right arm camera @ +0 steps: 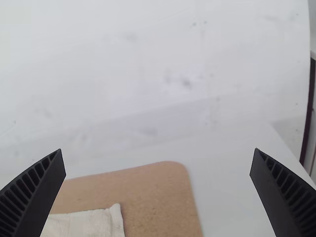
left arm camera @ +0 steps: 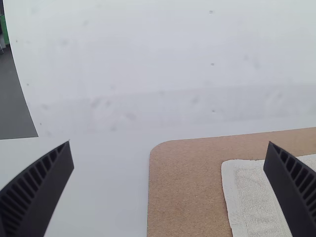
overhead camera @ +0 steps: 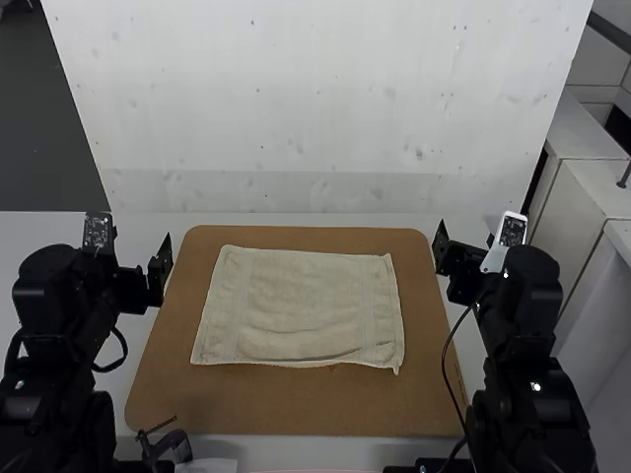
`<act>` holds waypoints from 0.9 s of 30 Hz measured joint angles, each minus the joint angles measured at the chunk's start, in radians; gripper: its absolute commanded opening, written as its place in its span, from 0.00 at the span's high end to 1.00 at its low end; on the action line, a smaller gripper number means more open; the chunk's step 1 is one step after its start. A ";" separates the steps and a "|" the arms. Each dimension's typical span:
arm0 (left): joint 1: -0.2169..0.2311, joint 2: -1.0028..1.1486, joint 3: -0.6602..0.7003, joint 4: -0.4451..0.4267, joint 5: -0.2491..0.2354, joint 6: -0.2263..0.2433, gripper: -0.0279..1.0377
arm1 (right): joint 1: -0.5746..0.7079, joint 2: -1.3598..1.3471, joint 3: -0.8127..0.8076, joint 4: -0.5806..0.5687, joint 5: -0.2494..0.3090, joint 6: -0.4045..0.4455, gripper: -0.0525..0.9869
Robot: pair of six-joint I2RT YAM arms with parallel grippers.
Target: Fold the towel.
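- White table (overhead camera: 39, 232), carrying a brown board (overhead camera: 296, 409) with rounded corners; both arms stand partly cut off at the high view's near edge.
- Towel (overhead camera: 306, 305): spread out on the board, between the arms, unfolded as far as I can see (the near edge has a dark crease, and whether it tucks under is hard to tell).
- One near corner of it pokes out in a small point, towards the right arm's side.
- Left gripper (overhead camera: 133, 260): fingers (left arm camera: 37, 190) spread wide, nothing between them, beside the board. In its wrist view one finger hides part of the towel, and the picture's edge cuts off more.
- Right gripper (overhead camera: 464, 252): also spread wide and holding nothing, across from the left one. Its wrist view catches a corner of the towel, the rest cut off or behind a finger.
- A thin cable (overhead camera: 445, 360) hangs beside the right arm.
- Near the left arm's base, a dark curved thing (overhead camera: 173, 443) (a clamp, maybe; too murky to say).
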 measured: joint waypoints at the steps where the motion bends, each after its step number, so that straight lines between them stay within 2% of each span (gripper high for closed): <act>1: 0.000 0.000 0.000 0.000 -0.003 -0.005 0.04 | 0.000 0.000 0.000 0.001 0.014 0.009 0.02; 8: 0.000 0.000 0.000 0.000 -0.016 -0.019 0.04 | 0.000 0.000 0.000 0.002 0.055 0.037 0.02; 14: 0.000 0.000 0.000 0.000 -0.016 -0.021 0.04 | 0.000 0.000 -0.002 0.025 0.021 0.045 0.02; 18: 0.000 0.000 0.000 0.004 -0.017 -0.022 0.04 | 0.000 0.000 -0.020 0.103 0.016 0.046 0.02; 21: 0.000 0.000 -0.008 0.108 -0.031 -0.047 0.04 | 0.005 0.000 -0.029 0.178 0.015 0.043 0.02; 24: 0.000 -0.023 0.009 0.119 -0.022 -0.075 0.04 | 0.008 0.005 0.001 0.148 -0.004 0.017 0.02; 27: 0.000 0.006 0.085 0.067 0.003 -0.082 0.04 | 0.008 0.083 0.087 0.100 -0.031 -0.007 0.02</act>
